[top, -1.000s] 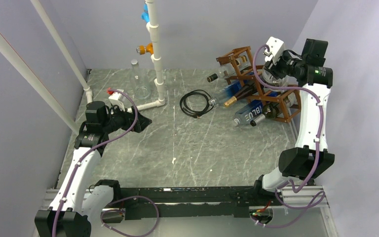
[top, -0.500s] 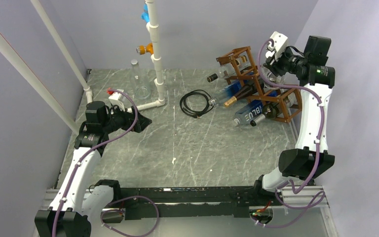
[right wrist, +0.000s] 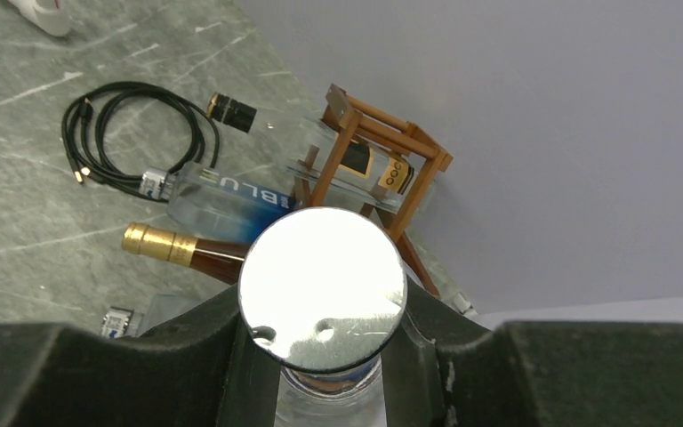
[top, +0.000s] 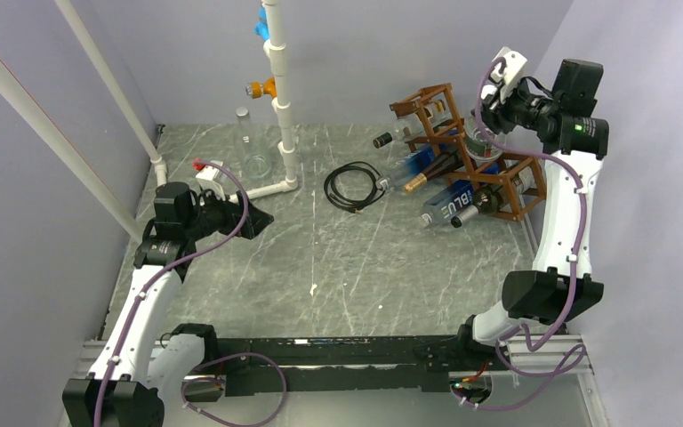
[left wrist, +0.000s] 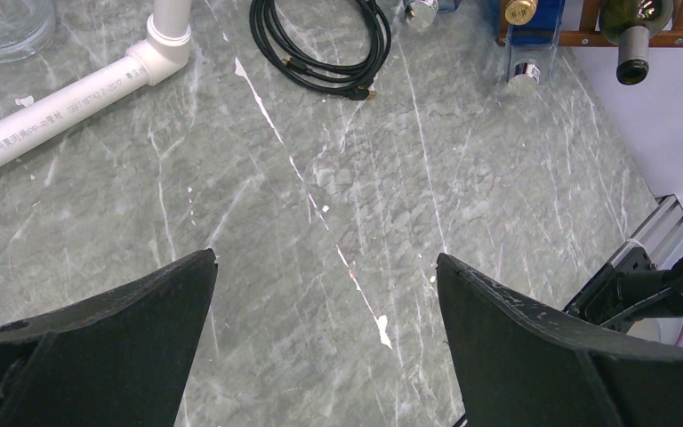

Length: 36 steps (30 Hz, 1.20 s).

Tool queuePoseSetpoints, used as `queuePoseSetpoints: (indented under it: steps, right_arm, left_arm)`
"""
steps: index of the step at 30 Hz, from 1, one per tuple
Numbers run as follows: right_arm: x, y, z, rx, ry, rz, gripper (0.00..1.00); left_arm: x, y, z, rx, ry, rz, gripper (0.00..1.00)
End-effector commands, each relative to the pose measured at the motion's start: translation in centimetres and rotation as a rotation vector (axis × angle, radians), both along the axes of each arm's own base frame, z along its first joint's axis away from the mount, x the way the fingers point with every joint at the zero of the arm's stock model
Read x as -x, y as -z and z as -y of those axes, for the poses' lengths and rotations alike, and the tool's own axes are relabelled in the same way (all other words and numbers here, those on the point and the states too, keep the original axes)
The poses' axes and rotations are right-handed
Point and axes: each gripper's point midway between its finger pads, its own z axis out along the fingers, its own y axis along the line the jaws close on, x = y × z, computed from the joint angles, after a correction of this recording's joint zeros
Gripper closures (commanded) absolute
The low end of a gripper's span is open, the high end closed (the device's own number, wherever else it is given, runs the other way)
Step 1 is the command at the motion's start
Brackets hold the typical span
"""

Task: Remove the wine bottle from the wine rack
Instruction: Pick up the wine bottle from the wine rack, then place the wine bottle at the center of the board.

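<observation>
Step in hand (judged): extraction.
- The right claw [right wrist: 322,356] is clamped on the round, shiny end of the wine bottle [right wrist: 322,289]. Its fingers press that end from both sides.
- The top view puts this claw above the far right part of the wine rack [top: 462,151]. The bottle's body hangs below the claw toward the rack. I cannot tell whether it is fully out of its cell.

Next move (judged): draw the bottle along its own axis until it is free of the frame. Then carry it to open desk [top: 320,267] left of the rack. Risk: nudging the wooden bars or the other bottles [top: 449,203] lying in the lower cells.

The left claw [left wrist: 325,294] is spread wide and holds nothing. It is held well above the desk, well left of the rack.

Surface: grey marbled desk with white scuffs.
- A coiled black cable [top: 354,187] lies just left of the rack.
- A white pipe [top: 282,89] stands further left.

Room: plain lilac walls, close behind and right of the rack.
</observation>
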Motion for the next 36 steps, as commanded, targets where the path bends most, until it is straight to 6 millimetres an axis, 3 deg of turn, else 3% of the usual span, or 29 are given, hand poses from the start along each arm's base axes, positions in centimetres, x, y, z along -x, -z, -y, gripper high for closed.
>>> queuePoseSetpoints:
  steps: [1,24,30,36]
  right_arm:
    - [2.7,-10.5,-1.8,0.036,-0.077,0.342,1.00]
    - [7.7,-8.8,-6.4,-0.208,-0.204,0.122,1.00]
    - [8.7,-7.1,-8.5,-0.244,-0.260,0.043,1.00]
    - [9.8,-4.1,-11.4,-0.258,-0.339,-0.061,1.00]
  left_arm:
    - [-0.3,-1.3,0.0,-0.010,0.011,0.062,0.00]
    - [-0.4,-1.1,0.0,-0.010,0.013,0.056,0.00]
    - [-0.2,-1.3,0.3,0.001,0.035,0.066,0.00]
    - [0.3,-1.5,1.3,0.053,0.090,0.054,0.00]
